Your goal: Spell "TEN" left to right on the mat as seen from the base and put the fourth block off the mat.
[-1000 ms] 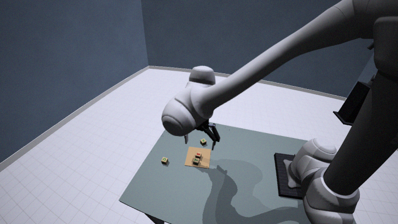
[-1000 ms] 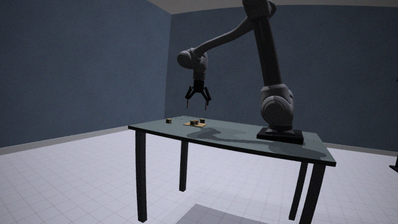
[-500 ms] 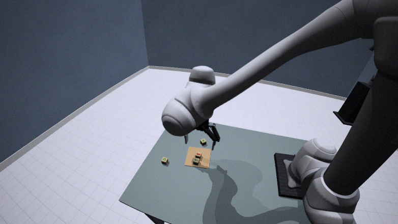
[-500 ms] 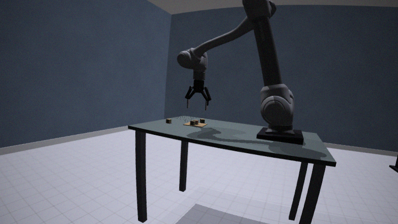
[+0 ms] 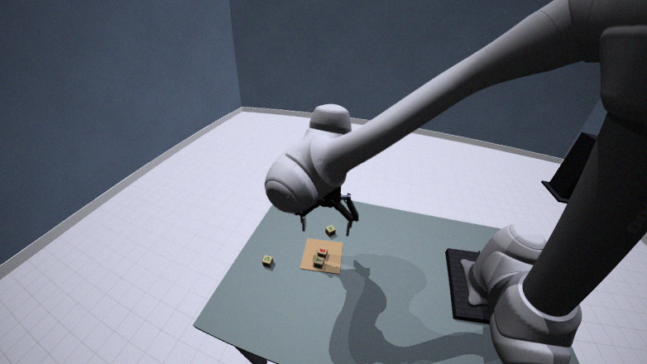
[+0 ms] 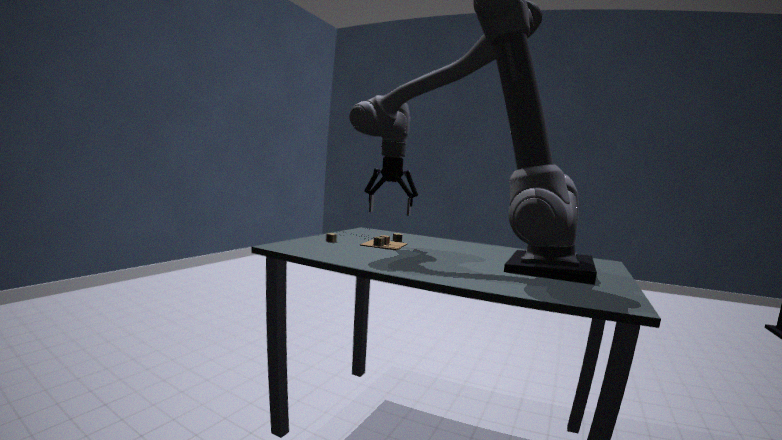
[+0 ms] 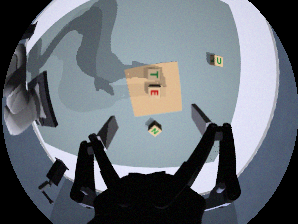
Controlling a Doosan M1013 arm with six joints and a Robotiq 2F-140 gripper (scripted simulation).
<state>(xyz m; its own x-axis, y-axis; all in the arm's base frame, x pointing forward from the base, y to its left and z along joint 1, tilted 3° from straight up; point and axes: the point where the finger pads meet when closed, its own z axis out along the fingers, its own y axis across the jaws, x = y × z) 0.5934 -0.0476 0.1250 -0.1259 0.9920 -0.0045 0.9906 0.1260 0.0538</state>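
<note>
A tan mat (image 5: 316,253) lies on the grey-green table. Two blocks sit on it side by side: one with a green T (image 5: 319,261) and one with a red E (image 5: 322,251). Both show in the wrist view, the T block (image 7: 153,74) and the E block (image 7: 154,91). A third block with a green letter (image 5: 330,230) lies on the table just off the mat's far edge; it also shows in the wrist view (image 7: 154,128). A fourth block with a green letter (image 5: 267,260) lies to the left, well off the mat. My gripper (image 5: 325,225) (image 6: 389,205) hangs open and empty high above the table.
The robot's black base plate (image 5: 461,284) stands at the table's right end. The arm's shadow falls across the table right of the mat. The table's near edge (image 5: 226,334) is at the front left.
</note>
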